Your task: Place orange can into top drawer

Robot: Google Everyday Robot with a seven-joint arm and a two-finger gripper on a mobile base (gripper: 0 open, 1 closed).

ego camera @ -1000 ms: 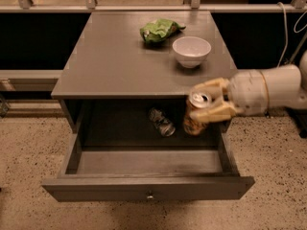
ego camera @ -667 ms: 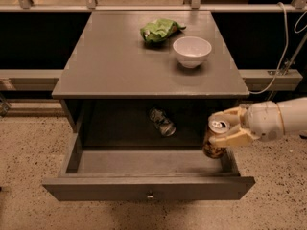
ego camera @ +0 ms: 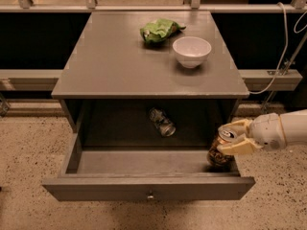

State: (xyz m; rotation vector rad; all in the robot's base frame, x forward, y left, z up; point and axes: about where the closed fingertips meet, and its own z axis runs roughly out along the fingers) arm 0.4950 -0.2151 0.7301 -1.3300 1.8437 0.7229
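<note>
The drawer (ego camera: 72, 153) stands pulled well out of the grey cabinet (ego camera: 120, 61), and its front panel carries a small round knob (ego camera: 150, 195) at the centre. Towards the back of the drawer, a little right of the middle, a grey can (ego camera: 161, 121) lies on its side at a slant; any print on it is too small to read. On the cabinet top a crumpled green bag (ego camera: 160, 30) sits towards the rear, with no lettering to be made out. Just to its right and nearer the front stands a white bowl (ego camera: 192, 51), close to the bag but apart from it. At the drawer's front right corner is the orange can (ego camera: 220, 150), within the drawer's outline with its foot low near the drawer floor. Whether it touches the floor I cannot tell. Against the frame 0.7 s ago it sits a bit lower. Against the one before that, it has gone from under the cabinet's front edge out to the right and down. The can is copper-orange with a darker brown patterned band, its silver top tilted towards the camera; the label's words cannot be read. The gripper (ego camera: 231, 138) reaches in from the right, its pale fingers (ego camera: 237, 147) opening round the can's upper half. A white cable (ego camera: 283, 37) hangs at the far right.
</note>
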